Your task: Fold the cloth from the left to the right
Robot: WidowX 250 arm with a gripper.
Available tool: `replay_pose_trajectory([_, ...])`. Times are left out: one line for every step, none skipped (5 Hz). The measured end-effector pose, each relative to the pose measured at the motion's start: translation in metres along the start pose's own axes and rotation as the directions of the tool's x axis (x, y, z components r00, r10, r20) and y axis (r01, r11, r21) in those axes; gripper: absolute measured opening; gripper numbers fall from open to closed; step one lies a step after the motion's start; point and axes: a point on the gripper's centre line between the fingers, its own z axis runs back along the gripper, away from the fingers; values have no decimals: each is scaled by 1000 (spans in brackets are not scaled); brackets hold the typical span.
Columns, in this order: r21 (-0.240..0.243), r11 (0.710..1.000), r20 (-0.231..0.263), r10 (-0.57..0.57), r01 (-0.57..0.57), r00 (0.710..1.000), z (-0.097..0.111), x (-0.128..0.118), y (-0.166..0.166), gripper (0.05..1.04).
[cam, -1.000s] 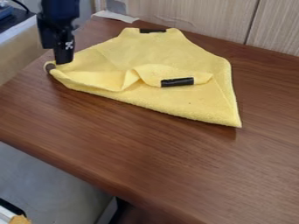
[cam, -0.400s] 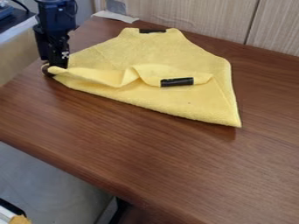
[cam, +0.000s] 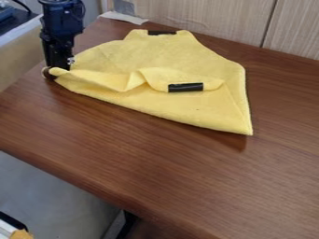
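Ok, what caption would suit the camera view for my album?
A black gripper at the left corner of a partly folded yellow cloth on a brown wooden table.

And up top, the arm (cam: 61, 10) ran right out past the upper edge! Down at the cloth's left corner (cam: 58, 71), the gripper's (cam: 58, 64) lower end was partly hidden, and the small dark shape (cam: 46, 73) beside it was too small to make out. Under the fold, the cloth's lower layer was covered; the bench (cam: 205, 186) was cut off right and bottom.
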Motion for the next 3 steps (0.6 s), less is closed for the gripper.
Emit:
replay_pose_trajectory([5, 1000, -1, 5, -5, 1000, 0, 0, 1, 73])
replay_pose_trajectory([-8, 1000, 13, 16, -16, 1000, 2, 2, 0, 55])
replay_pose_trajectory([-33, 999, 35, 31, -30, 999, 6, 6, -2, 55])
